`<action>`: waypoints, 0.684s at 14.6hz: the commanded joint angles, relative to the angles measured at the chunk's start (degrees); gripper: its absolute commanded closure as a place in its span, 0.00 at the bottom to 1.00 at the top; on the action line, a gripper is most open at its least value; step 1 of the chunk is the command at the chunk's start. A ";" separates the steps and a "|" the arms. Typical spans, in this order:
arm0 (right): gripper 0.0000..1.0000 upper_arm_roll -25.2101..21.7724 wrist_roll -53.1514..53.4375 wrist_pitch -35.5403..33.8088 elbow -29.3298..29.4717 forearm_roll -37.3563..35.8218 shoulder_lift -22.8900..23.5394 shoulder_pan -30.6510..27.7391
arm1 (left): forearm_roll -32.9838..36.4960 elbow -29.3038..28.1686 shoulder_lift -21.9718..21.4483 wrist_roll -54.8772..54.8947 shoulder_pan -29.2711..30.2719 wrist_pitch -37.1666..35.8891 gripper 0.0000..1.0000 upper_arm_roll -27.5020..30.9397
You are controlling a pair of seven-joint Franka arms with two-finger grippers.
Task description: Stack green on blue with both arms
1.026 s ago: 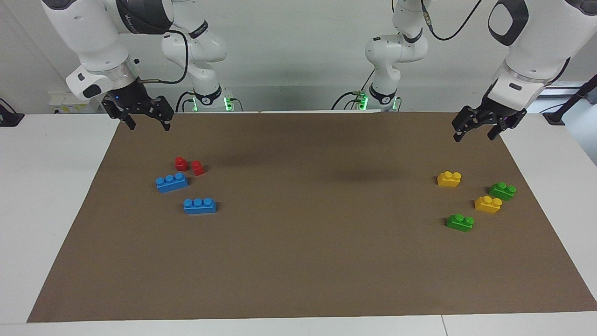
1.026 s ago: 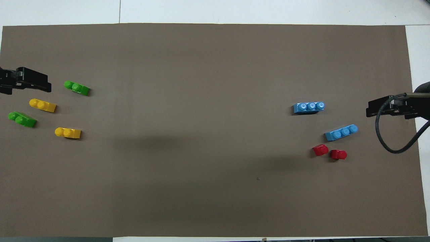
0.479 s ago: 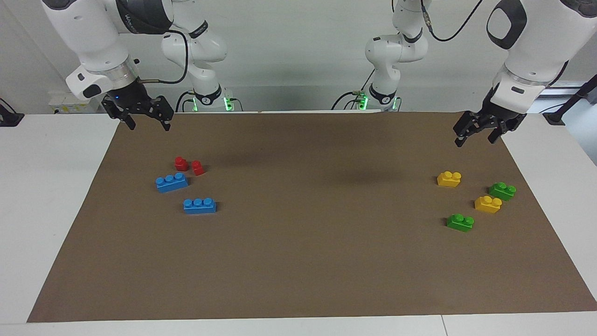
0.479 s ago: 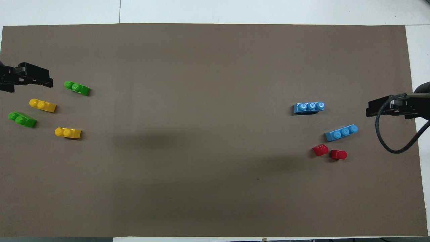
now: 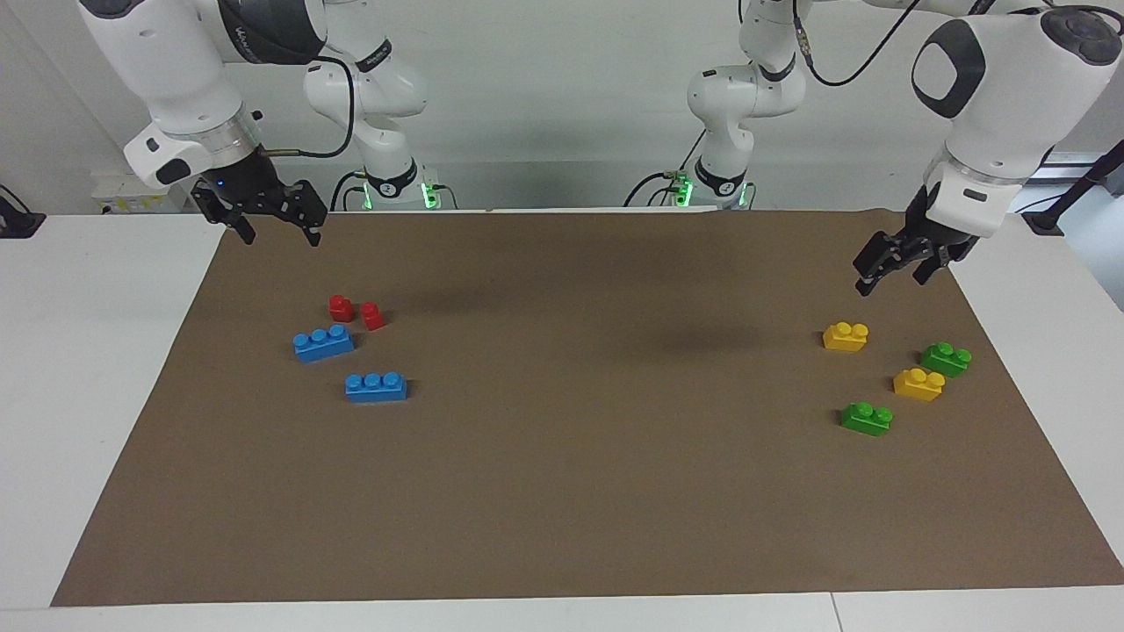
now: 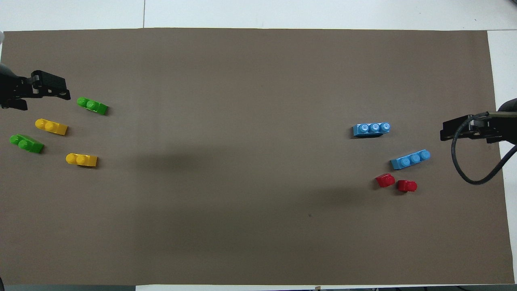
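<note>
White jointed arms [image 5: 167,61], black end effectors [image 5: 270,219], cables

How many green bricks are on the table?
2. Both lie at the left arm's end of the brown mat. One green brick lies nearer the robots, beside a yellow brick. The other green brick lies farther away. None look hidden.

Two green bricks [image 5: 867,418] [image 5: 946,359] flat among yellow ones, two blue bricks [image 5: 376,386] [image 5: 324,342] flat near red ones
</note>
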 commanded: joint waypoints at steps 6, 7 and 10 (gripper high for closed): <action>0.00 0.43 -1.00 -0.59 0.16 -0.79 -0.16 -0.78 | -1.31 -5.69 6.03 -9.11 3.91 13.96 0.00 0.14; 0.00 0.43 -0.91 -0.42 0.25 -0.79 -0.16 -0.61 | -1.31 -5.61 7.34 -11.99 4.34 15.01 0.00 0.14; 0.00 0.34 -1.27 1.16 -0.98 -0.52 -0.60 -0.70 | -1.31 -5.78 10.60 -21.85 4.79 18.79 0.00 0.23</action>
